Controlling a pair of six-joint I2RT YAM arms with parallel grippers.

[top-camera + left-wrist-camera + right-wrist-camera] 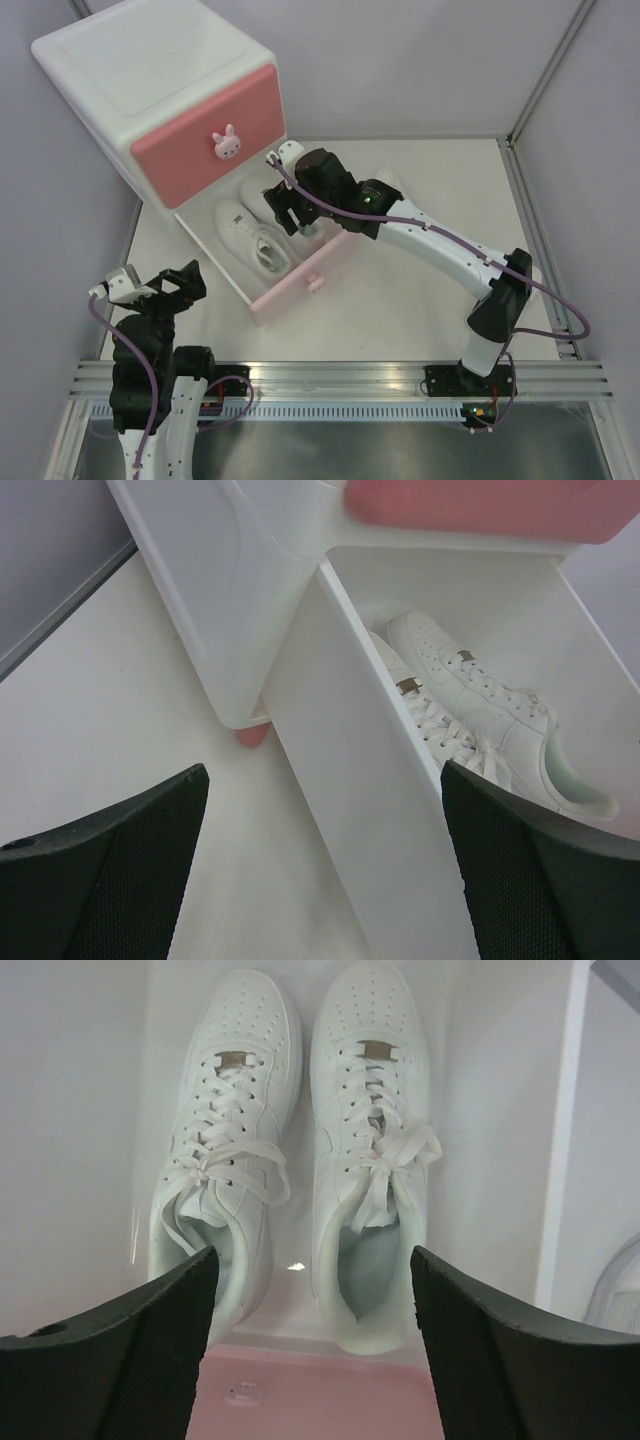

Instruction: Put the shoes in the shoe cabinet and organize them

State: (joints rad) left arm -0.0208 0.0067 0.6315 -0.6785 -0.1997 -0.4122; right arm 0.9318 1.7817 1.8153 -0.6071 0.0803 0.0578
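Sneakers lie paired in the pulled-out lower drawer [300, 285] of the small white plastic shoe cabinet [150, 70] — one all-white low-top lace-up sneaker [225, 1160] just beside its mate [365, 1160], toes toward the cabinet, heels at the pale pink front. Above, the darker pink upper drawer with its bunny-shaped knob [228, 143] is shut. The right pincer [312, 1260] hangs over the pair, fingers wide apart, gripping nothing. The left pincer [325, 775], also spread and empty, sits high over the white bench [400, 300] — the drawer's white side wall [370, 810] stands between it and the shoes.
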